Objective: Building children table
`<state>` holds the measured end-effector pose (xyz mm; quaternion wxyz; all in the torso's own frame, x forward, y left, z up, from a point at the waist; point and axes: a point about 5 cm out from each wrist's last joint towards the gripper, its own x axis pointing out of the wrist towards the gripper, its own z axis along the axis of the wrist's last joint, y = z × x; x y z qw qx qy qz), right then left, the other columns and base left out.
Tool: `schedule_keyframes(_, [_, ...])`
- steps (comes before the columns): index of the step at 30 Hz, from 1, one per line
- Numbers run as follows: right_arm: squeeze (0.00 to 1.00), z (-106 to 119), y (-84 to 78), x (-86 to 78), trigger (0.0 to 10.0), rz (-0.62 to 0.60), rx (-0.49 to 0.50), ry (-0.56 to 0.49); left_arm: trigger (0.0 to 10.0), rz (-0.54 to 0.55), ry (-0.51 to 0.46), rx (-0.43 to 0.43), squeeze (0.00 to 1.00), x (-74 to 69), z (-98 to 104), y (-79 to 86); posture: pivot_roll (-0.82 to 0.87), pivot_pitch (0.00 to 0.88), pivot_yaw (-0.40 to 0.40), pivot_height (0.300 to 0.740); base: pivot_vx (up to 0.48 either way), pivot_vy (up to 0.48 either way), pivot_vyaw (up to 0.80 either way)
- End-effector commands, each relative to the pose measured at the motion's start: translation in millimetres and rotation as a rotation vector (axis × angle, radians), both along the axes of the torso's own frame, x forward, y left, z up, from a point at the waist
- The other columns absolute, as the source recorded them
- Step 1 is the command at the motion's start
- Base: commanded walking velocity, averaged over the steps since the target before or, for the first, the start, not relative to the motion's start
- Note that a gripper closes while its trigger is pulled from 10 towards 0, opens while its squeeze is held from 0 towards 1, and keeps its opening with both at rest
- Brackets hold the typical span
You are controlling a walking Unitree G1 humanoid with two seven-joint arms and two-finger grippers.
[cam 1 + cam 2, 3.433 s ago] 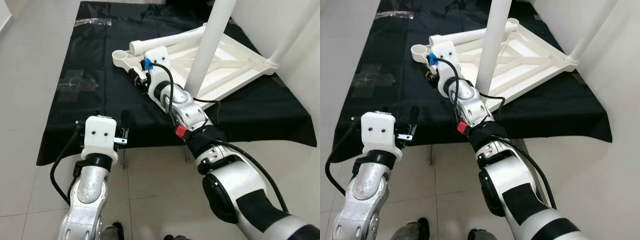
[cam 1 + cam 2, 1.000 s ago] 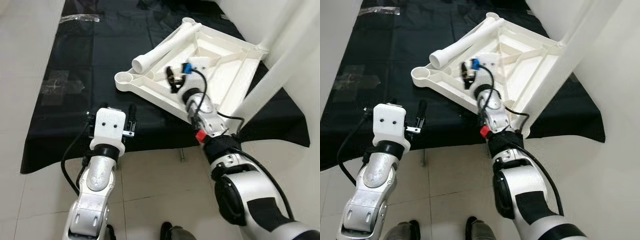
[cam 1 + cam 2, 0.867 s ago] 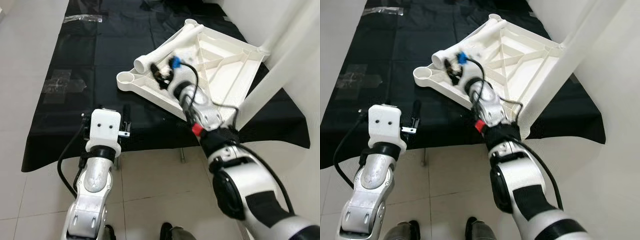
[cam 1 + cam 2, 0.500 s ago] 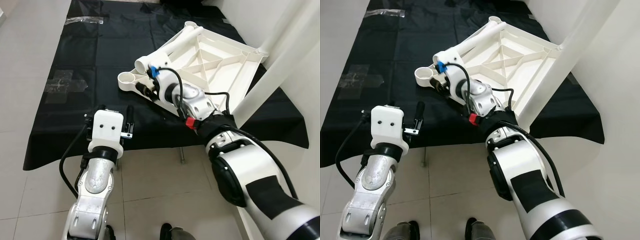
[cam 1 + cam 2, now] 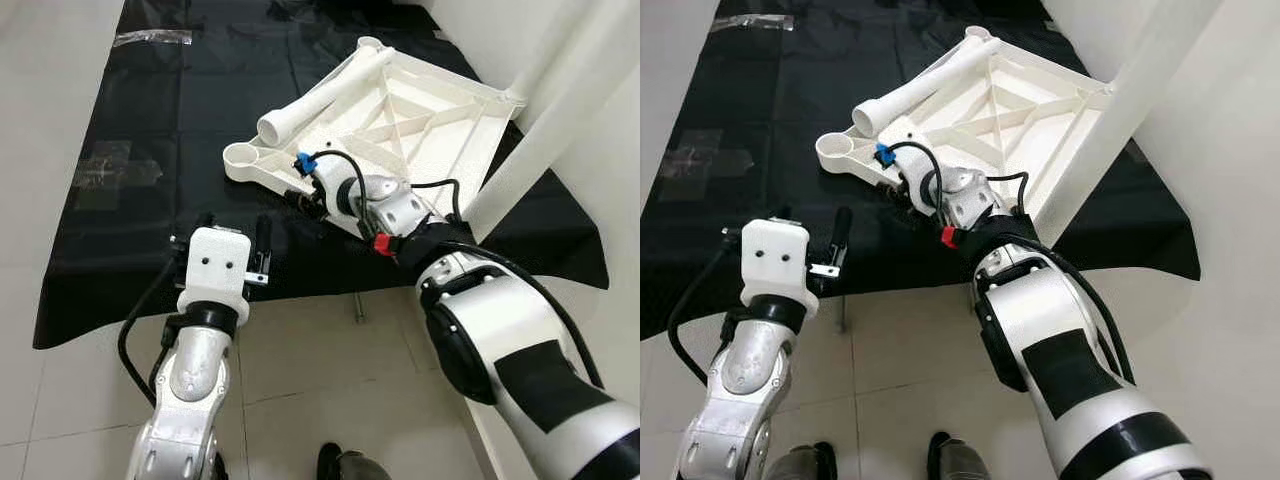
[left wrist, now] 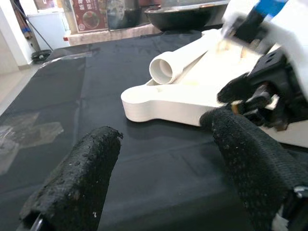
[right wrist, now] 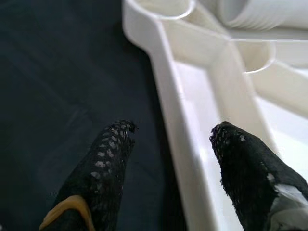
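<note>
A white children's tabletop [image 5: 440, 120] lies upside down on a black cloth [image 5: 160, 120]. A loose white leg tube [image 5: 320, 95] rests along its far-left rim, beside an empty round corner socket [image 5: 243, 155]. Another white leg [image 5: 540, 130] stands up from its near-right corner. My right gripper [image 5: 296, 197] is open at the near-left rim [image 7: 168, 96], with one finger [image 7: 108, 159] over the cloth and the other over the white underside. My left gripper [image 5: 235, 230] hovers open above the cloth's near edge, pointing at the socket corner [image 6: 144, 101], and holds nothing.
The cloth covers a low platform whose near edge drops to a light tiled floor [image 5: 300, 360]. Clear tape patches [image 5: 110, 165] lie on the cloth at the left. A white wall [image 5: 600, 150] rises close on the right, behind the standing leg.
My right gripper has moved from over the tabletop's ribbed underside down to its near-left rim by the socket corner. The left arm has barely moved. The camera has shifted slightly.
</note>
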<state>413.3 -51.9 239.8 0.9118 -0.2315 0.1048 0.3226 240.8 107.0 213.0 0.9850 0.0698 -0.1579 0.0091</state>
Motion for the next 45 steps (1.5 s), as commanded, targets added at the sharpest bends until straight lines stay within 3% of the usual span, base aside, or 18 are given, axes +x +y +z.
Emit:
schedule_keyframes(1, [0.00,-9,0.3,-1.6,10.0,0.010,-0.060,0.031,10.0,0.011,0.005,-0.034,0.00,-4.2,1,-3.1,0.03,0.240,-0.171,0.740,0.000,0.000,0.00])
schedule_keyframes(9, [0.00,-20,7.3,-7.4,10.0,0.083,-0.088,0.112,10.0,0.025,0.019,-0.037,0.00,-8.6,-1,-2.5,0.03,0.256,-0.185,0.740,0.000,0.000,0.00])
schedule_keyframes(14, [0.00,-33,13.7,-17.7,10.0,0.263,-0.200,0.226,10.0,0.039,0.026,-0.035,0.00,-10.9,-2,-0.1,0.02,0.276,-0.199,0.740,0.000,0.000,0.00])
schedule_keyframes(18, [0.00,-34,15.0,-21.2,10.0,0.331,-0.230,0.267,10.0,0.047,0.028,-0.035,0.00,-11.2,-2,1.3,0.02,0.283,-0.203,0.740,0.000,0.000,0.00])
schedule_keyframes(19, [0.00,-32,15.8,-22.1,0.0,0.366,-0.239,0.274,10.0,0.051,0.027,-0.035,0.00,-11.7,-1,1.8,0.02,0.290,-0.206,0.740,0.000,0.000,0.00])
schedule_keyframes(23, [0.00,-28,16.0,-21.9,0.0,0.385,-0.247,0.264,10.0,0.054,0.027,-0.034,0.00,-12.1,-1,1.9,0.02,0.290,-0.206,0.740,0.000,0.000,0.00])
schedule_keyframes(27, [0.00,-16,21.9,-20.9,0.0,0.454,-0.232,0.142,10.0,0.061,0.025,-0.033,0.00,-11.7,0,2.6,0.01,0.296,-0.207,0.740,0.000,0.000,0.00])
schedule_keyframes(29, [0.00,2,29.9,-21.3,0.0,0.526,-0.215,0.003,10.0,0.066,0.022,-0.031,0.00,-9.9,1,3.5,0.01,0.295,-0.201,0.740,0.000,0.000,0.00])
schedule_keyframes(34, [0.00,20,37.4,-27.3,0.0,0.667,-0.203,-0.111,10.0,0.067,0.013,-0.031,0.00,-7.4,3,3.7,0.01,0.295,-0.201,0.740,0.000,0.000,0.00])
schedule_keyframes(37, [0.00,20,38.2,-30.1,0.0,0.719,-0.203,-0.114,10.0,0.067,0.011,-0.028,0.00,-5.8,3,4.2,0.00,0.290,-0.194,0.740,0.000,0.000,0.00])
schedule_keyframes(39, [0.00,21,38.2,-36.4,0.0,0.828,-0.197,-0.139,10.0,0.066,0.004,-0.024,0.00,-3.4,4,4.2,0.00,0.286,-0.192,0.740,0.000,0.000,0.00])
schedule_keyframes(45, [0.00,15,32.9,-43.8,0.0,0.958,-0.314,-0.228,10.0,0.067,-0.001,-0.026,0.00,-0.7,6,5.1,0.00,0.282,-0.187,0.740,0.000,0.000,0.00])
